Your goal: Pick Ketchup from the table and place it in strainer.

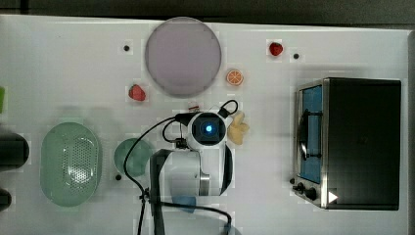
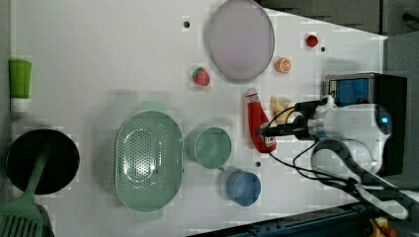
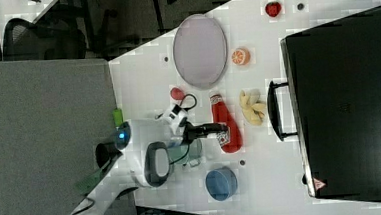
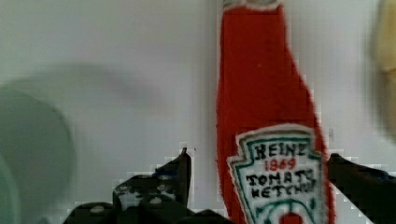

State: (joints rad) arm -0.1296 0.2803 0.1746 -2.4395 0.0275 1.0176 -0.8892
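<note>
Spread wide, the black two-fingered gripper (image 4: 254, 179) is seen in the wrist view with one finger on each side of the label of the red squeeze ketchup bottle (image 4: 268, 116); neither finger can be seen pressing the bottle.

After that, things are taken from largest to smallest. The white table (image 1: 73, 63) carries everything. The black toaster oven with a glass door (image 1: 362, 142) stands at the top view's right. The white robot arm (image 2: 353, 128) is reached over the table's middle. The large grey round plate (image 1: 183, 56) lies toward the top view's upper edge. The pale mint-green oval plastic strainer (image 2: 148, 158) sits at the left view's left (a perforated bottom is visible), well apart from the bottle. The ketchup bottle lies flat on the table in the left view, between the green round mug (image 2: 212, 146) and the pale yellow banana bunch (image 2: 282, 107). The blue cup (image 2: 243, 187) stands just beside the mug. Two red strawberries (image 1: 137, 92) (image 1: 276, 48) and an orange slice (image 1: 234, 77) are scattered near the plate.
</note>
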